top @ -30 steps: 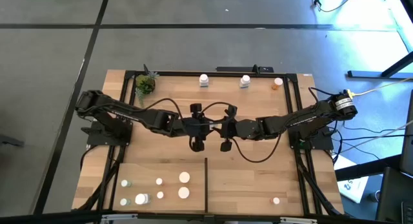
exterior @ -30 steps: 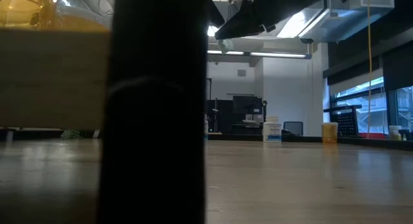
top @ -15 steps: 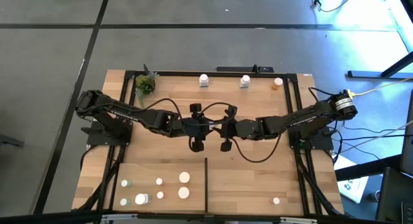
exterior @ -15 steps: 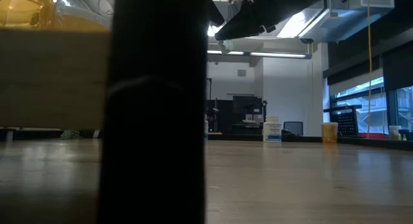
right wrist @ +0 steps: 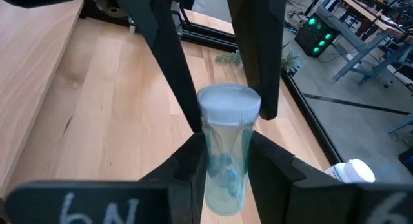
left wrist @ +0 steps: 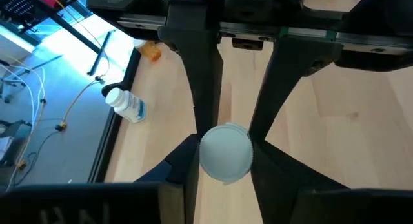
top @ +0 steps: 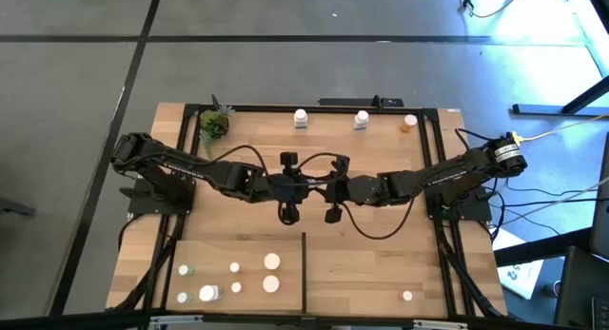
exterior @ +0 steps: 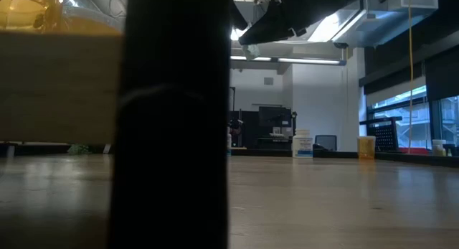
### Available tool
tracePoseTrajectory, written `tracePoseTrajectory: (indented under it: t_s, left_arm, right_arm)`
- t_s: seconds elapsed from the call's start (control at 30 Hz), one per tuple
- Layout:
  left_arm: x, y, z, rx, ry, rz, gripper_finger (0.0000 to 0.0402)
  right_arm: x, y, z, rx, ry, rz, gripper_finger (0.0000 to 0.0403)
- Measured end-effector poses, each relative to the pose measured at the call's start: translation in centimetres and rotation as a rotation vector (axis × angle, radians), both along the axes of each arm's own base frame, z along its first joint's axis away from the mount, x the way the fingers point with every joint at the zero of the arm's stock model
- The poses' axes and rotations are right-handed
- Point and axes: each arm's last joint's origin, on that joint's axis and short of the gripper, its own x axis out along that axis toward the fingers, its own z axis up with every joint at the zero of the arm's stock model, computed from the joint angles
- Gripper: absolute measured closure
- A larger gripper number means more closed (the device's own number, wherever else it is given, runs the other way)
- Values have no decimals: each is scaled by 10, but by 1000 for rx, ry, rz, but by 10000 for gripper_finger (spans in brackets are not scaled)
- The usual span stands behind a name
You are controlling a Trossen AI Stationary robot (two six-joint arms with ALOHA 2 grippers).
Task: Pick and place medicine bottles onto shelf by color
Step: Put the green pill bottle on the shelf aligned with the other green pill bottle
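Over the middle of the table (top: 371, 263), the left end effector (left wrist: 224, 130) is clamped on a white-capped bottle (left wrist: 225, 153) whose body hides behind its cap. The right end effector (right wrist: 222, 114) grips a pale green bottle (right wrist: 226, 156). Other medicine bottles (top: 271, 262) stand toward 7 o'clock; in the low view a dark post (exterior: 172, 120) blocks the near worktop.

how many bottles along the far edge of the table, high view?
3: a white-capped bottle near the middle, another white-capped bottle to its right, and an orange bottle by the right corner. None seem hidden there.
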Motion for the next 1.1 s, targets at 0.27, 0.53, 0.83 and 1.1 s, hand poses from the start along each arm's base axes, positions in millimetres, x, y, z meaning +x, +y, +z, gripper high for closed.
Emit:
tracePoseTrajectory:
  t_s: [0.27,0.53,0.83,1.1]
  left_arm:
    - [0,-1,0,-5,3,-7,298]
    - [-1,-3,-1,1,19,-15,298]
    - [-7,-9,-5,59,71,21,299]
    - [-28,-9,11,-9,54,50,299]
  right_arm:
    - [0,1,0,60,-7,26,286]
    - [0,1,-1,64,-7,35,236]
    - [-2,-2,-3,10,17,-60,219]
    - [-4,1,-7,-24,67,-46,218]
